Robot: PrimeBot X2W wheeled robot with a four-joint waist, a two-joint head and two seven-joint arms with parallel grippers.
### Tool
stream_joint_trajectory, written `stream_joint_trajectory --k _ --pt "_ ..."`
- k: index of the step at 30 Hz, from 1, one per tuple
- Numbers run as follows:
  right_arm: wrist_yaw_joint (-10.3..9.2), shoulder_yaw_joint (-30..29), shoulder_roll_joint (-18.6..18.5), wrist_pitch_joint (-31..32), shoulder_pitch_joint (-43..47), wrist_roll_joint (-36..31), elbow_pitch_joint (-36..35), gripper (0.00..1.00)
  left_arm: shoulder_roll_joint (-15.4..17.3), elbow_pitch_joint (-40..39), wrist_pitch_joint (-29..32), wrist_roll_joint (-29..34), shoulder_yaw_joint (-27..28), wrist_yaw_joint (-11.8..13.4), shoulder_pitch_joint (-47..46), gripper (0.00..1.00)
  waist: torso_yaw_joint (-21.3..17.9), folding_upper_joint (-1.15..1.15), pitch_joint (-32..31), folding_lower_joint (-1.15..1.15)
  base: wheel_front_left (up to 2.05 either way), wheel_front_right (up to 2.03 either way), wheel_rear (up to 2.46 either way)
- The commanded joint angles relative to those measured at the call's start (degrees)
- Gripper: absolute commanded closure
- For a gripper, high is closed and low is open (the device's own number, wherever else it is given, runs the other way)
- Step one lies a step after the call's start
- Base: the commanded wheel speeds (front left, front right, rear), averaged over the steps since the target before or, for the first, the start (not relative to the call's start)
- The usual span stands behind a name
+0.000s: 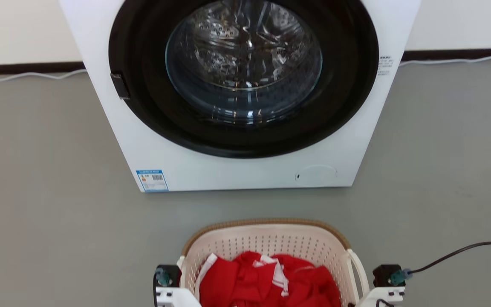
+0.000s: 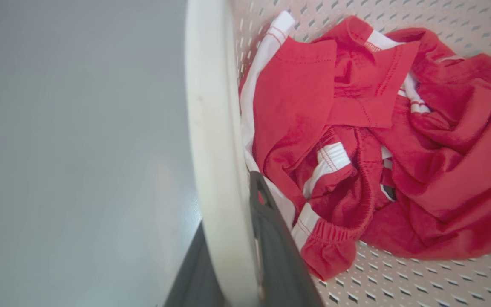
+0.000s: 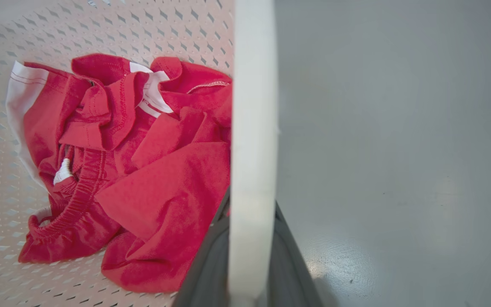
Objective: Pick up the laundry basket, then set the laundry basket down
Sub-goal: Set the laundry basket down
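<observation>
A cream perforated laundry basket (image 1: 271, 226) with a brown rim is sitting directly in front of a white washer (image 1: 237, 170), well apart from its round door. Crumpled red clothes (image 1: 267, 281) are lying inside the basket. The left end effector (image 2: 228, 213) is gripping the left loop handle (image 2: 211, 106), with dark fingers (image 2: 279, 256) closed against both sides. The right end effector (image 3: 252, 209) is clamping the opposite handle (image 3: 254, 106) likewise. Whether the basket is touching the grey floor (image 1: 58, 213) cannot be told.
</observation>
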Motion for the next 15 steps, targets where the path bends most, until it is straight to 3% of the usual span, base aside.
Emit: stream_joint_trajectory --k 1,15 --pt "0.45 1.58 -0.34 -1.67 -2.33 0.43 -1.06 1.00 1.38 0.21 -1.44 -0.24 0.93 -0.03 -3.59 1.00 -0.01 0.00 1.17 0.00 0.00 0.00 0.00" --pt "0.45 3.86 -0.34 -9.42 -11.68 2.39 -1.43 1.00 1.38 1.75 -6.29 0.27 1.46 1.19 -14.37 1.00 0.27 0.00 16.69 0.00 0.00 0.00 0.00"
